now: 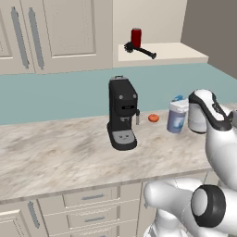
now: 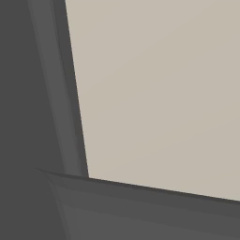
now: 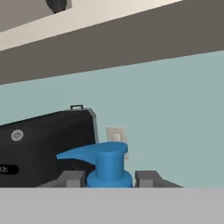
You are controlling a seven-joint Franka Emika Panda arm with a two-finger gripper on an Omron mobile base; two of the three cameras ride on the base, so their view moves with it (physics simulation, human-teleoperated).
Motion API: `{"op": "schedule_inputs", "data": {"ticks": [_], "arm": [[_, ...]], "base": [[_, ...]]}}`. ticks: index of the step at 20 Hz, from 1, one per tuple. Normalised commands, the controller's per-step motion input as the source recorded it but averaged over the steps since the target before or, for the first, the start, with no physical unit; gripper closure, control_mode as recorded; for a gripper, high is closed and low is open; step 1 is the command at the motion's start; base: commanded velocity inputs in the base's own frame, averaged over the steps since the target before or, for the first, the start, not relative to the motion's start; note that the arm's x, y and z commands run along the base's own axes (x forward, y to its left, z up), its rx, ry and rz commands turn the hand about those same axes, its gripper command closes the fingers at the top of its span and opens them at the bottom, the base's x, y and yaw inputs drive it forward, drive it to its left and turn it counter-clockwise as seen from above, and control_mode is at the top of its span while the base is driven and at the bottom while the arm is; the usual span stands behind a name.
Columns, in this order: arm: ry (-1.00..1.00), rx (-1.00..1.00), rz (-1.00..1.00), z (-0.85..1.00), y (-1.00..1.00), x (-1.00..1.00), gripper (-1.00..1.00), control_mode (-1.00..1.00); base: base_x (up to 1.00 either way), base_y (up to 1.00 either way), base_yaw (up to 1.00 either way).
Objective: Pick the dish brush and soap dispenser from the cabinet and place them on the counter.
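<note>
We have the gripper (image 3: 108, 178) clamped on the soap dispenser (image 1: 176, 115), fingers (image 3: 70, 178) on either side of the bottle just below the blue pump top. In the left base view the dispenser sits upright at counter (image 1: 55, 152) level, right of the coffee machine (image 1: 122, 113) and a small orange item (image 1: 153, 118). The dish brush (image 1: 139, 50) lies on the open cabinet (image 1: 162, 52) shelf, head beside the red can (image 1: 136, 37). We can't tell if the bottle base touches the counter.
</note>
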Motion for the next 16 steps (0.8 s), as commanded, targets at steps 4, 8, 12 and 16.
{"op": "schedule_inputs", "data": {"ticks": [4,8,12,16], "arm": [[0.07,0.0,0.0,-0.47,-0.02,0.36,1.0,-1.0],[0.04,0.0,0.0,-0.4,-0.01,0.33,1.0,-1.0],[0.01,0.0,0.0,-0.36,-0.08,0.16,1.0,-1.0],[0.0,0.0,0.0,-0.33,-0.06,0.12,1.0,-1.0]], "base": [[0.0,0.0,0.0],[0.0,0.0,0.0],[0.0,0.0,0.0],[0.0,0.0,0.0]]}}
